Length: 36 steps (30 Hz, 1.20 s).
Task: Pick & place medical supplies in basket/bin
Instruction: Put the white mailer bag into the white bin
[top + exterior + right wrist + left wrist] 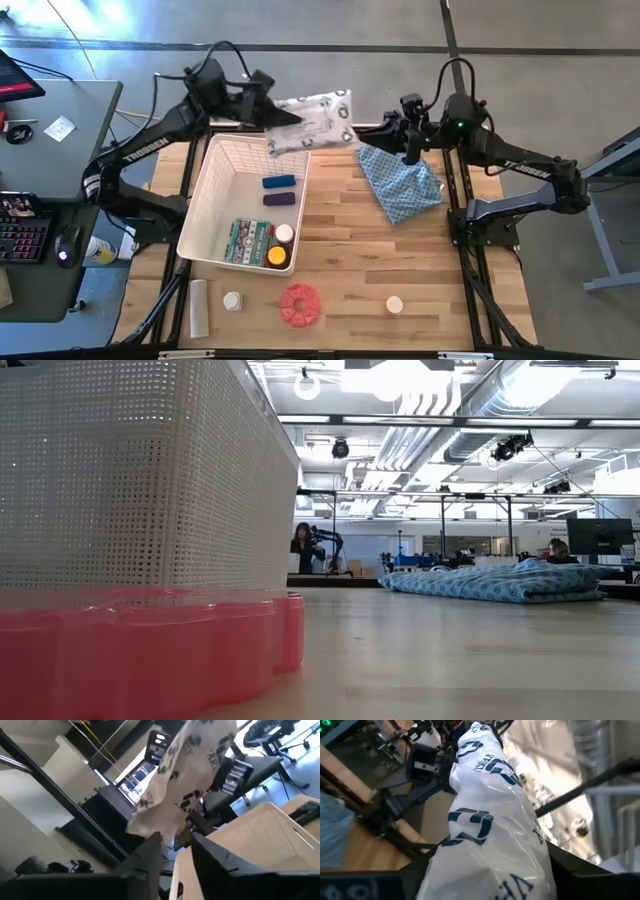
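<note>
Watching from above the table: the left gripper (275, 115) is clamped on the big white printed packet (312, 120), holding it up in the air over the far end of the white bin (200, 200). The packet sticks out sideways past the bin's far corner toward the right arm. From the left wrist view the crinkly packet (490, 820) fills the space between that gripper's two dark fingers, so it's a proper grasp.

The right gripper (392, 130) hangs just beside the packet's free end, above the far edge of the blue patterned cloth (400, 180). In its own wrist view its fingers (150, 855) stand a little apart with nothing between them, and the packet (185, 775) sits beyond the tips, so it's let go as far as I can see.

Inside the bin:
- a blue cylinder (279, 182)
- a purple cylinder (279, 199)
- a green-white packet (245, 242)
- a white-capped jar (285, 233)
- the amber yellow-capped bottle (277, 256) in the near corner

Out on the wood near the front edge:
- the red disc (300, 305)
- two loose white-capped jars, one left of the disc (232, 300) and one right of it (395, 304)
- a white tube (199, 307) lying off to the left
</note>
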Available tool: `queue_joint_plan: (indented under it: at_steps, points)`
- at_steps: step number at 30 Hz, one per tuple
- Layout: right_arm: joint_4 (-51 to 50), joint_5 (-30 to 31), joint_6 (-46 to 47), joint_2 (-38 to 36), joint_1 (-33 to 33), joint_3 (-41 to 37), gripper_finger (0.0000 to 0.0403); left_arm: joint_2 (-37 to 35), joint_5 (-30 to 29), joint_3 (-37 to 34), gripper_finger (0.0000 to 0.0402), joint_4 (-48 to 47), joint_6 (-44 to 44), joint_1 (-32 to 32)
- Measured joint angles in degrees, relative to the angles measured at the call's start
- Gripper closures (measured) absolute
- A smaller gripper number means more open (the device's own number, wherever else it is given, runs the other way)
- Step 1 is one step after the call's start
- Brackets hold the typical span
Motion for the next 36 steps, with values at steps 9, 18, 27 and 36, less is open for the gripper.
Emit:
queue_joint_plan:
  at_steps: [9,18,27,36]
  points:
    - [-1.52,-0.13,0.22,-0.05,0.00,0.00,0.0245,-4.43,7.32,0.04,0.0158,-24.63,22.53,14.07]
    - [-4.84,-0.06,0.72,-0.05,-0.02,0.00,0.0242,-8.32,8.56,0.05,0.0179,-47.83,43.52,21.46]
    - [-5.52,0.26,-0.24,-0.05,-1.51,0.00,0.0258,-11.96,-10.88,0.11,0.0164,-76.13,57.29,21.33]
    - [-6.22,3.77,-2.89,-0.05,-3.99,0.00,0.0260,-11.45,-22.62,0.07,0.0166,-90.22,69.49,21.31]
